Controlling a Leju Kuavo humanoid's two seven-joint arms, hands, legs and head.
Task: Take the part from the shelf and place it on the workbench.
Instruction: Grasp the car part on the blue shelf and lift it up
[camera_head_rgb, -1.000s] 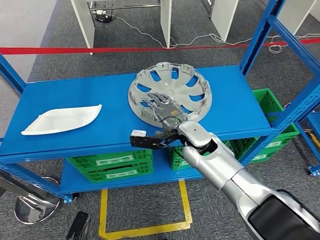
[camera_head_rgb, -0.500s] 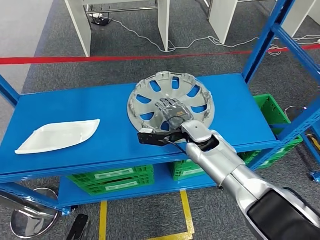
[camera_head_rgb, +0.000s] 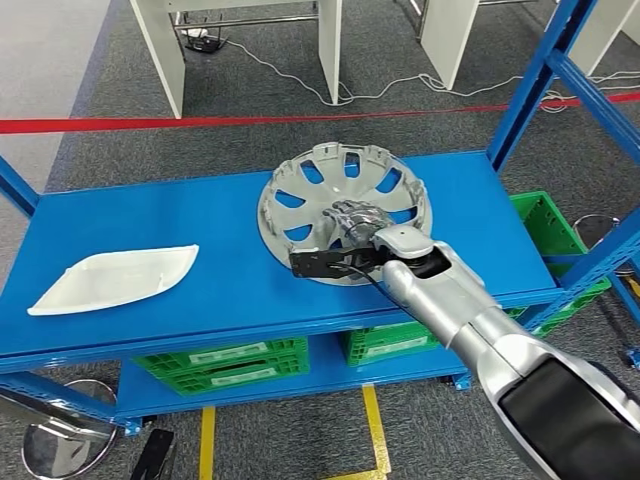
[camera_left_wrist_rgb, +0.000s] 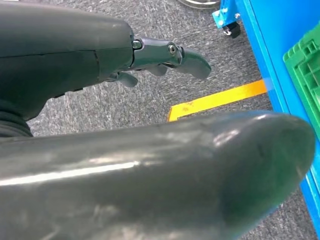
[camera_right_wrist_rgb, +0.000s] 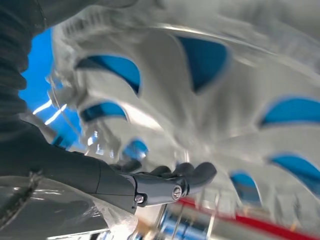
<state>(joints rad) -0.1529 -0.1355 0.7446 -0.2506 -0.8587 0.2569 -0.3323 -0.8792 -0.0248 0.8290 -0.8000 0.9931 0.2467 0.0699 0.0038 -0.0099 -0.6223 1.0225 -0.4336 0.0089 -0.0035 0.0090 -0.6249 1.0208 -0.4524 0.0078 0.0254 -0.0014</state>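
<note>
While the robot faces the blue metal shelf (camera_head_rgb: 226, 290), a flat white plastic panel (camera_head_rgb: 113, 277) lies far to the left of the right hand's fingers, well apart from them, near the left end of the shelf board. It is not touched, and I judge it is not the part wanted now.

More to the right, the silver round plastic wheel cover (camera_head_rgb: 346, 210) with cut-out openings lies flat on the same board, so the blue shows through its holes. The right hand (camera_head_rgb: 353, 222) rests over the middle of this cover, coming in from the front edge of the shelf. Its fingers (camera_right_wrist_rgb: 188, 175) lie close together along the cover's surface, in the right wrist view just beside one opening, but that picture is blurred and I cannot tell if they already hook or hold anything. I judge the hand is placed at the middle because the openings there give the fingers a place to take the thin cover, which has no handle.

Under the board, green plastic crates (camera_head_rgb: 226, 360) stand on the lower level.

The left hand (camera_left_wrist_rgb: 166, 57) hangs low over the grey carpet, holding nothing; its fingers are open, but how far they curl I cannot tell.
</note>
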